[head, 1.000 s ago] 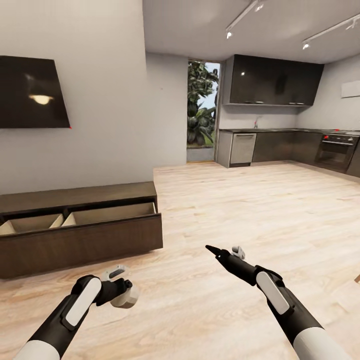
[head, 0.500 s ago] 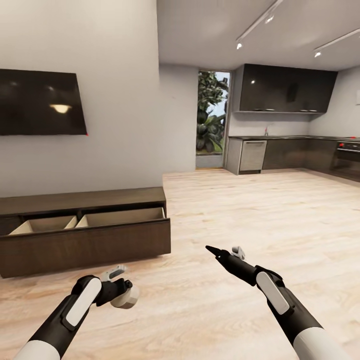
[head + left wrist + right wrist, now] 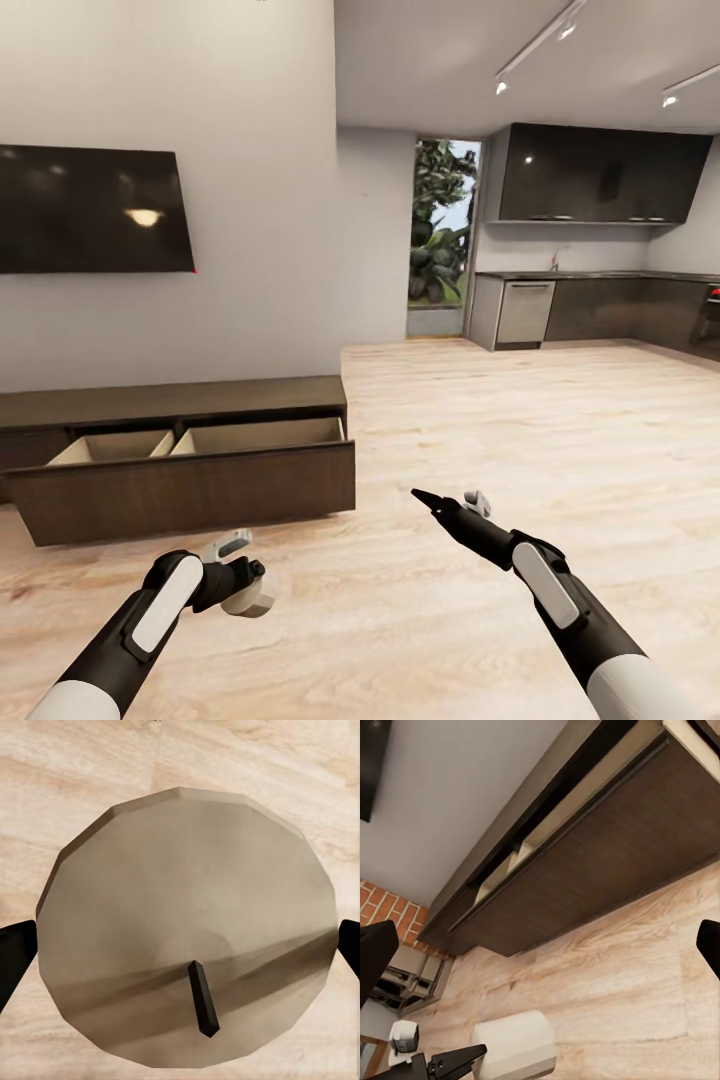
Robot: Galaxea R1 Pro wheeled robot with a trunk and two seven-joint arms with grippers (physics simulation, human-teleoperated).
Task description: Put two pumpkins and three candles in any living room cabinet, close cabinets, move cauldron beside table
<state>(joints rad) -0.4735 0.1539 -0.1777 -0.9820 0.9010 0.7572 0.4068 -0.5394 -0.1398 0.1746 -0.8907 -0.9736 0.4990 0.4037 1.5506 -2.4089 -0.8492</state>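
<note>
- Candle point(image 3: 184, 926) sat pinched in my left gripper point(image 3: 243, 578), low over the floor point(image 3: 520, 430) at my left front; left wrist view showed its beige round top with the dark wick point(image 3: 202, 999), and my black fingertips point(image 3: 15, 956) at both its sides.
- In the head view the candle point(image 3: 250, 595) was a pale stub at the gripper tip, clear of the cabinet.
- Right wrist view also caught the candle point(image 3: 514, 1044) above the floorboards, near the cabinet front.
- Cabinet point(image 3: 180, 440) stood against the wall, ahead and left of me; its wide front was pulled out, showing two pale inner compartments, nothing seen inside from this angle.
- Right wrist view showed the cabinet point(image 3: 607, 847) with the same front pulled out.
- My right gripper point(image 3: 447, 500) was spread, held nothing, pointed forward and toward the cabinet, above bare floor; fingertips point(image 3: 375, 960) sat at both edges of the right wrist view, well apart.
- TV point(image 3: 90, 210) hung on the wall above the cabinet.
- Kitchen point(image 3: 600, 300) with dark units lay far right at the back; a glass door point(image 3: 440, 240) with plants behind it stood between the wall and the kitchen.
- Brick point(image 3: 390, 915) patch showed past the cabinet's far end in the right wrist view.
</note>
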